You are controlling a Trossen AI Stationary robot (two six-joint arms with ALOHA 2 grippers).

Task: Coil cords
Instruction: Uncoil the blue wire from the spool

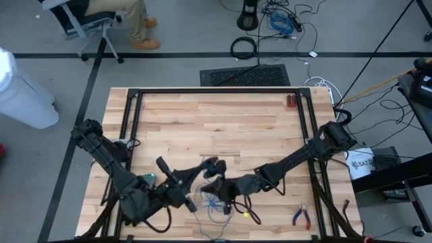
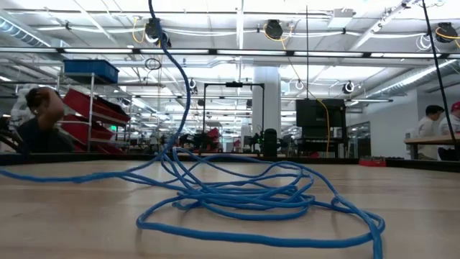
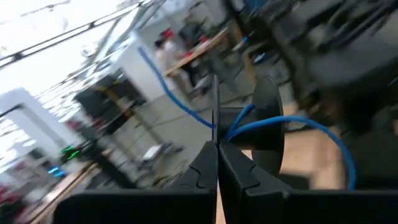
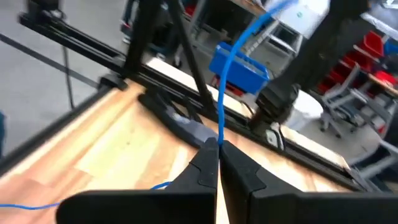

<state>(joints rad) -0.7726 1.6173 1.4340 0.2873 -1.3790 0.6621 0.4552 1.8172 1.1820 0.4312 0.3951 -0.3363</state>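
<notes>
— Largest item first: what stood there?

— One butcher-block table (image 1: pixel 216 121), black frame along its edges. Two dark arms reached in from the left and right sides and met over the near-middle of the boards.

— Next?

— The cords (image 2: pixel 244 198): a thin blue wire, lying in loose tangled loops on the wood near the table's front edge, one strand rising off the heap toward the grippers.

— And the tools?

— Left gripper (image 3: pixel 217 144): fingers pressed together, the rim of a black spool of blue wire pinched at their tips. Right gripper (image 4: pixel 218 144): likewise closed tight, with the strand running up from between its tips.

— Anything smaller?

— Red-handled pliers (image 1: pixel 301 217), lying near the front right corner, well apart from the wire.
</notes>
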